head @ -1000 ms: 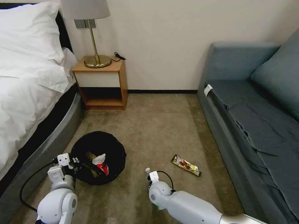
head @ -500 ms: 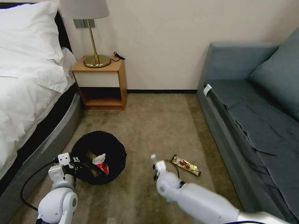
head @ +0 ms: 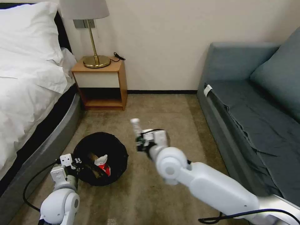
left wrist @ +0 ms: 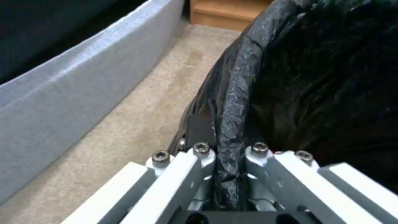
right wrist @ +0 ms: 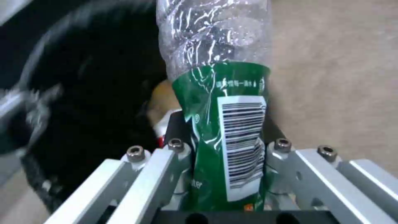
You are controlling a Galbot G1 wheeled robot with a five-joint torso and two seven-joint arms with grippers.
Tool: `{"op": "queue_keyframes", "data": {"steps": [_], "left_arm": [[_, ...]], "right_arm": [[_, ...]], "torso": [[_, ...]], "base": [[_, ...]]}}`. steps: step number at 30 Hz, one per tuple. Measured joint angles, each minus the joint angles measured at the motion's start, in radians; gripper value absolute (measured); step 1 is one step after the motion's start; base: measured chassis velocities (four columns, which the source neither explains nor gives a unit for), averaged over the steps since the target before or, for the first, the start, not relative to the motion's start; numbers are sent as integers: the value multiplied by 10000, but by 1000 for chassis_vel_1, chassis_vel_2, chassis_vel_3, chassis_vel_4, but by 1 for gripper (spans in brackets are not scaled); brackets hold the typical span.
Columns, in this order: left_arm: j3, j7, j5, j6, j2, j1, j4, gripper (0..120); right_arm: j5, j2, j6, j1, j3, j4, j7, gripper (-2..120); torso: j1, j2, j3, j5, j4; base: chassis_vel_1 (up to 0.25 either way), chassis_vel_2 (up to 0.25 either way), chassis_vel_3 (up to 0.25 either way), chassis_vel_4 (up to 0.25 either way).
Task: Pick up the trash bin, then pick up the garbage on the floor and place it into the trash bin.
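**Bottle carried toward the held bin**

We recorded the right gripper [right wrist: 226, 146] with its fingers clamped on the clear bottle [right wrist: 219, 93], raised over the carpet [head: 162, 109] just beside the bin [head: 103, 143]. The left gripper [left wrist: 230, 152] had its fingers pinched together on the bin's rim, the black liner folded between them. We judged the step in hand to be the carry of the bottle to the bin. The next move would call for bringing the bottle above the opening before the grip is let go, since the bottle stood beside the rim, not over it. Inside the bin lay a red-and-white packet [head: 102, 165] and a tan wad [right wrist: 159, 99].

The bottle was thin, crinkled clear plastic with a glossy green label and barcode; we judged it light and easily crushed. The liner was wrinkled, shiny black film over a round bin. The carpet was short, matte and tan. A grey padded bed frame [left wrist: 62, 90] ran beside the bin.
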Motion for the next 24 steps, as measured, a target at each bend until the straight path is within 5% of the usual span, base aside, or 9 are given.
{"op": "queue_keyframes", "data": {"steps": [11, 24], "left_arm": [[271, -23, 167, 30, -381, 105, -312, 3], [437, -12, 218, -4, -557, 126, -353, 3]], "right_arm": [[-583, 1008, 370, 147, -1150, -1693, -248, 19], [-1157, 1009, 577, 267, -1321, -2160, -455, 68]], "torso": [[0, 0, -1, 0, -1], [0, 0, -1, 1, -3]], "base": [[0, 0, 0, 0], [0, 0, 0, 0]]}}
